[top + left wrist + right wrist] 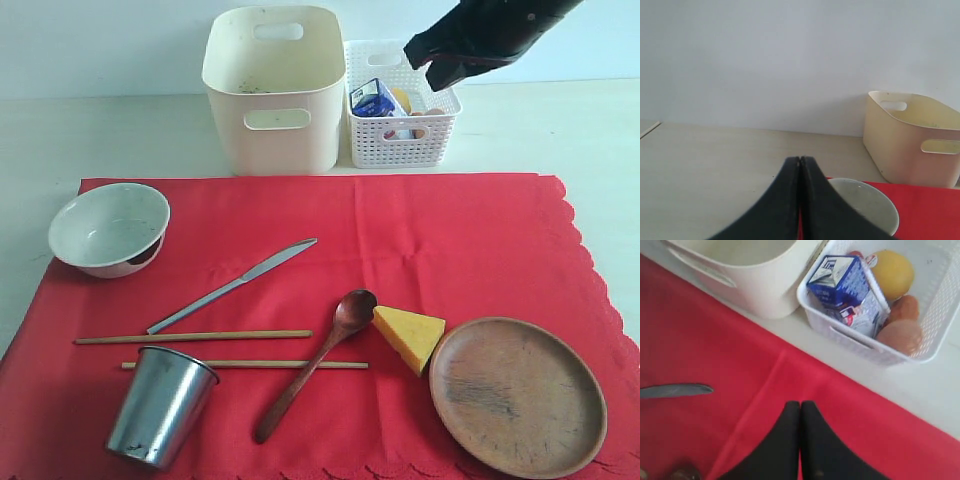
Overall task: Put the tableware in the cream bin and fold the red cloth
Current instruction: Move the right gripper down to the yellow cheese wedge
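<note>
Exterior view | binning not begun, cream bin (pixel 275 90) seemingly empty | left gripper (pixel 800 162), right gripper (pixel 800 406): fingers pressed together | next: spread, lower right gripper toward spoon and cheese

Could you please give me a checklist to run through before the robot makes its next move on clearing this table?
1. Cream bin upright, with room inside: ok.
2. Left tool shut with nothing in it: ok.
3. Right tool shut with nothing in it, raised near the white basket: ok.
4. Red cloth free to fold: not ok; bowl, knife, chopsticks, cup, spoon and plate lie on it.
5. Food off the cloth: not ok; cheese wedge lies between spoon and plate.
6. Cheese clear of the spoon: cannot tell.
</note>
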`<action>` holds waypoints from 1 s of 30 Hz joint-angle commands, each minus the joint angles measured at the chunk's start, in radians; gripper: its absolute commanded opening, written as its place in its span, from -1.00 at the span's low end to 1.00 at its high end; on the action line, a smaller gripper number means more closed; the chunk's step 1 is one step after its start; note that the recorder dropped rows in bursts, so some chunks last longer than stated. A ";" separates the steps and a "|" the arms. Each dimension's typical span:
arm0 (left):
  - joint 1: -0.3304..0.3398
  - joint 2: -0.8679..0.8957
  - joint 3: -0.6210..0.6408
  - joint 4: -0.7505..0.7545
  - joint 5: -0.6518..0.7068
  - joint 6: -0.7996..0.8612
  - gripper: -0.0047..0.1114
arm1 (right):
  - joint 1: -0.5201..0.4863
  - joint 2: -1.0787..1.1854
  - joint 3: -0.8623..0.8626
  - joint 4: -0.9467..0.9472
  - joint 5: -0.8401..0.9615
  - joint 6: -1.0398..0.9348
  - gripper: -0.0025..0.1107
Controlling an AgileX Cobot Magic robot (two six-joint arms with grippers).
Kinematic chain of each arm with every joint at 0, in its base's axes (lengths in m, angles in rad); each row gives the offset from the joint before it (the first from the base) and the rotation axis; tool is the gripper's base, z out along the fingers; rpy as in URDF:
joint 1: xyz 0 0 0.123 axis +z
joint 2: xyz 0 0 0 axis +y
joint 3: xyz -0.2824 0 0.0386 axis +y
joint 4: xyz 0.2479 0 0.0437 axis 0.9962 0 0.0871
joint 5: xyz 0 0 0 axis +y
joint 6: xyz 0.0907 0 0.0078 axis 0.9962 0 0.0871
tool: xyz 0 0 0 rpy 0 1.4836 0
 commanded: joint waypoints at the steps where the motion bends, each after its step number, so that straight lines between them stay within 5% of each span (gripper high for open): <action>1: 0.000 -0.005 0.001 -0.003 -0.001 -0.002 -0.88 | 0.001 -0.099 0.127 0.020 -0.045 -0.006 -0.96; 16: 0.000 -0.005 0.001 -0.003 -0.001 -0.002 -0.88 | 0.004 -0.359 0.519 0.424 -0.130 -0.337 -0.96; 30: 0.000 -0.005 0.001 -0.003 -0.001 -0.002 -0.88 | 0.274 -0.347 0.685 0.356 -0.300 -0.364 -0.96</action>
